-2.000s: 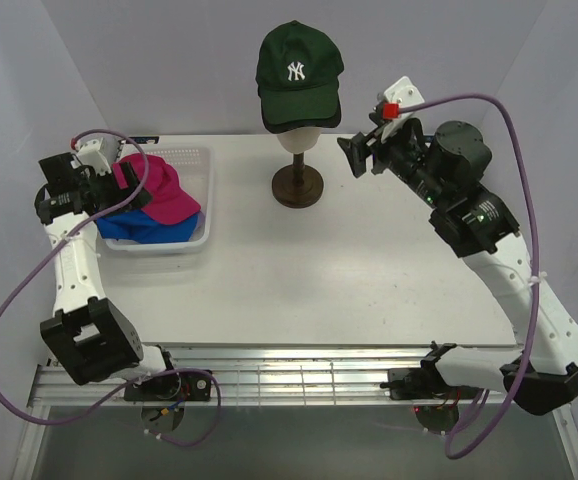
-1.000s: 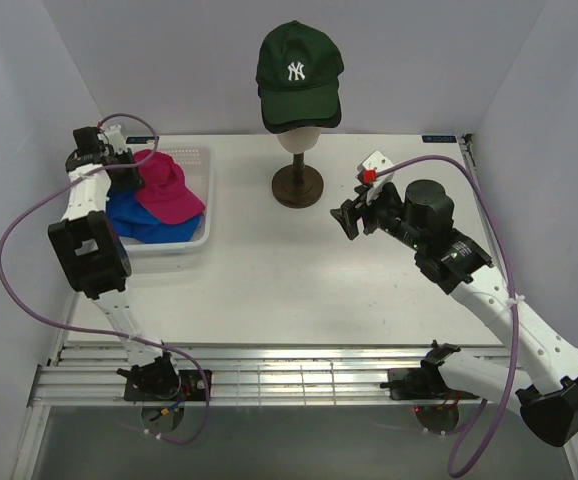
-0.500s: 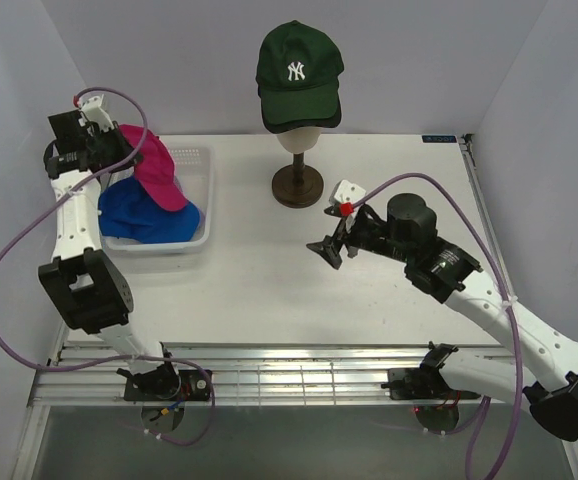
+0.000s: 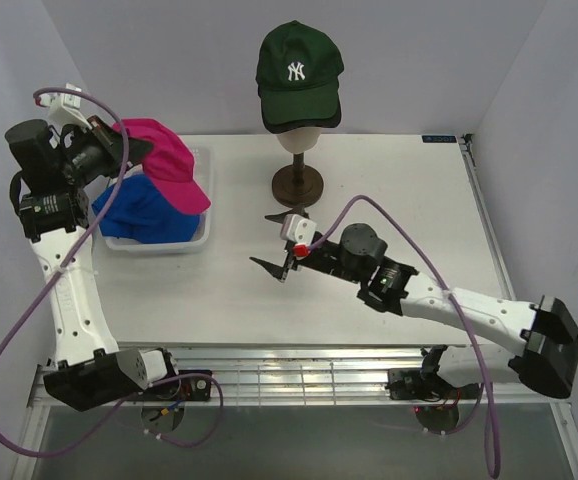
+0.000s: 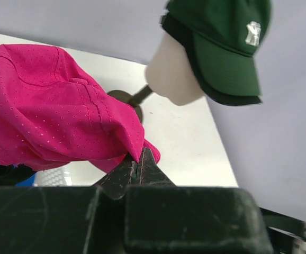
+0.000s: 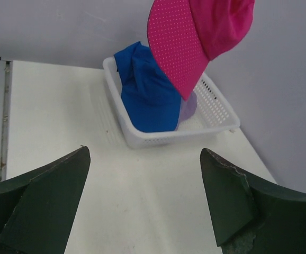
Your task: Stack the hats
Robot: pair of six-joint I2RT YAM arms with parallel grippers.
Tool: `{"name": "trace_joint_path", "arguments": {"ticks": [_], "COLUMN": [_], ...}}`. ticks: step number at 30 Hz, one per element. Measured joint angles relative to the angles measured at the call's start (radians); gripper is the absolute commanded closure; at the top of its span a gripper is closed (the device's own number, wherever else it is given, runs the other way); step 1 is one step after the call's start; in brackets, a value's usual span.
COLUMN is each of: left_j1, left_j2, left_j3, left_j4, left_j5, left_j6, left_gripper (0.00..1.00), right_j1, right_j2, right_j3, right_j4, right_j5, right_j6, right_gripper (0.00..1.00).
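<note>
Fingers of the left gripper (image 4: 127, 150) are pressed together on the edge of the magenta cap (image 4: 169, 165). From the top camera, that cap hangs in the air over the white basket (image 4: 203, 236) at the left side of the table (image 4: 399, 200). The blue cap (image 4: 144, 212) lies in the basket under it. The right gripper (image 4: 274, 242) is high over the middle of the table, with its two fingers spread wide and nothing between them. At the back, the green cap (image 4: 299, 60) with white letters sits on top of the black cap (image 4: 305, 117). Both are on the mannequin head (image 4: 302, 136), which stands on a brown stand (image 4: 297, 186).

From the left wrist camera, the two dark fingers (image 5: 138, 170) meet tight and pinch a fold of the magenta cap (image 5: 52, 111). Past it are the mannequin head (image 5: 174, 74), the green cap (image 5: 222, 37) and the black brim (image 5: 232, 99) just below it.

From the right wrist camera, the fingers (image 6: 47, 182) stand far apart and hold nothing. Between them you see the white basket (image 6: 219, 114) across the table (image 6: 57, 111). The blue cap (image 6: 147, 95) leans in it, and a bit of a lavender cap (image 6: 189, 106) shows beside it. The magenta cap (image 6: 195, 37) hangs above them with its brim pointing down.
</note>
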Motion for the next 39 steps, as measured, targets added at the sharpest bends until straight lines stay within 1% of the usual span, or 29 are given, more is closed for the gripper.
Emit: {"name": "trace_joint_path", "arguments": {"ticks": [3,5,10,11,13,14,16,19,20,22,23,24,25,28,30,31,32,33,34,35,37,39], "left_j1": [0.000,0.000,0.009,0.013,0.015,0.015,0.017,0.019,0.020,0.021,0.021,0.021,0.021,0.024,0.027,0.027,0.026,0.023,0.018,0.018,0.024,0.032], "left_j2": [-0.049,-0.067,-0.097,-0.103,-0.111,-0.114,-0.119,-0.122,-0.122,-0.122,-0.123,-0.125,-0.128,-0.140,-0.144,-0.143,-0.140,-0.138,-0.136,-0.133,-0.127,-0.121], "left_j3": [0.000,0.000,-0.024,-0.032,-0.046,-0.052,-0.064,-0.074,-0.074,-0.075,-0.076,-0.080,-0.089,-0.134,-0.171,-0.191,-0.214,-0.226,-0.238,-0.243,-0.242,-0.231], "left_j4": [-0.007,-0.012,-0.009,-0.009,-0.007,-0.004,-0.003,0.000,0.003,0.009,0.013,0.016,0.019,0.026,0.024,0.018,0.001,-0.015,-0.030,-0.045,-0.064,-0.089], "left_j5": [0.067,0.103,0.179,0.191,0.211,0.217,0.229,0.243,0.243,0.243,0.243,0.243,0.243,0.238,0.220,0.211,0.207,0.205,0.200,0.185,0.142,0.105], "left_j6": [-0.068,-0.105,-0.181,-0.193,-0.212,-0.218,-0.229,-0.244,-0.246,-0.247,-0.247,-0.247,-0.247,-0.244,-0.231,-0.220,-0.204,-0.191,-0.171,-0.148,-0.102,-0.053], "left_gripper": [1.00,1.00,1.00,1.00,1.00,1.00,1.00,1.00,1.00,1.00,1.00,1.00,1.00,1.00,1.00,0.93,0.81,0.65,0.40,0.30,0.14,0.13], "right_j1": [0.047,0.066,0.072,0.072,0.071,0.070,0.070,0.070,0.070,0.070,0.070,0.070,0.070,0.064,0.058,0.053,0.047,0.039,0.028,0.013,-0.026,-0.075], "right_j2": [0.130,0.213,0.391,0.419,0.468,0.487,0.520,0.558,0.565,0.573,0.573,0.572,0.568,0.519,0.443,0.389,0.338,0.287,0.241,0.200,0.139,0.099], "right_j3": [-0.001,0.007,0.085,0.105,0.145,0.164,0.203,0.258,0.272,0.284,0.284,0.283,0.280,0.233,0.184,0.163,0.153,0.149,0.154,0.166,0.203,0.232], "right_j4": [0.174,0.257,0.348,0.365,0.394,0.407,0.427,0.445,0.448,0.455,0.459,0.466,0.471,0.454,0.382,0.328,0.261,0.188,0.110,0.017,-0.188,-0.391], "right_j5": [0.060,0.092,0.159,0.173,0.199,0.213,0.237,0.262,0.267,0.269,0.273,0.279,0.286,0.317,0.324,0.317,0.304,0.290,0.264,0.235,0.186,0.153], "right_j6": [-0.045,-0.058,-0.060,-0.058,-0.050,-0.045,-0.042,-0.037,-0.035,-0.029,-0.023,-0.018,-0.010,0.032,0.065,0.081,0.092,0.101,0.114,0.126,0.153,0.183], "right_gripper": [0.10,0.09,0.01,0.05,0.07,0.11,0.16,0.28,0.39,0.57,0.75,0.85,0.92,0.92,0.92,0.92,0.92,0.92,0.92,0.92,0.92,0.92]}}
